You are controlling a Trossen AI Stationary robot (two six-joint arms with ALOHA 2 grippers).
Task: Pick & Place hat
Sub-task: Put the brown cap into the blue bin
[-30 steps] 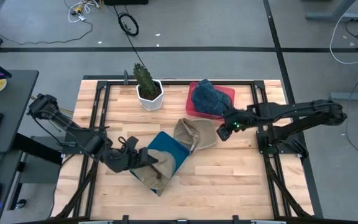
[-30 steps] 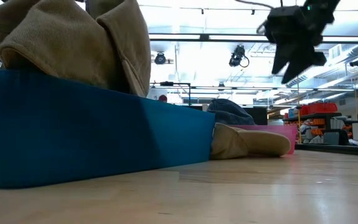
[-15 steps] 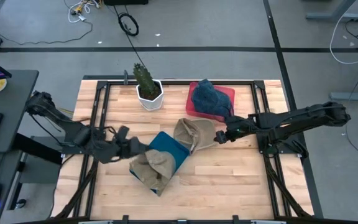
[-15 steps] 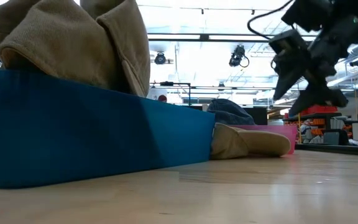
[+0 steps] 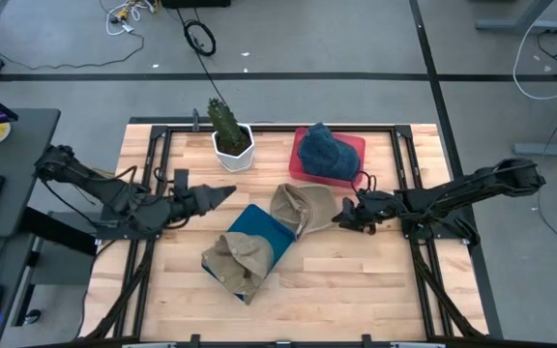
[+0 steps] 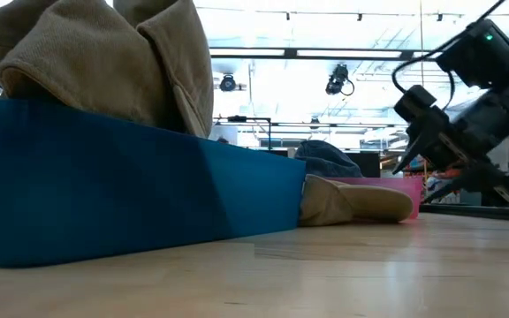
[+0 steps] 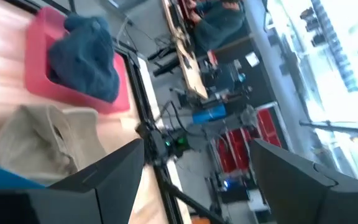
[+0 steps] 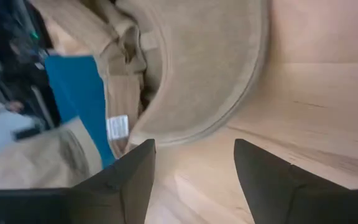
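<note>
The pale wooden slatted counter (image 5: pixel 356 261) on its black frame carries everything, set in a workshop with a grey floor, cables and shelving beyond. Near the middle of the counter sits a blue rectangular smooth-sided bin (image 5: pixel 259 237) with one tan cloth cap (image 5: pixel 238 259) already slumped over its near end. Toward the far edge stand a pink square tray (image 5: pixel 349 147) holding a dark blue crumpled cap (image 5: pixel 325 153) and, further along, a white pot with a green cactus (image 5: pixel 228 135). The task's thing, I judge, is the second tan brimmed cap (image 5: pixel 303 206), lying flat on the counter between the bin and the pink tray, touching the bin's far corner. The right end effector (image 5: pixel 344 218) is low at the counter just beside this cap, on the side away from the bin, its fingers parted and empty; its wrist view shows the curved brim (image 8: pixel 222 81) straight ahead, so the cap lies directly in front of it and its long axis seems to run roughly in line with the approach. The right arm is plainly the nearer. The left end effector (image 5: pixel 222 194) hangs raised beside the bin's other side, fingers wide apart, empty.
</note>
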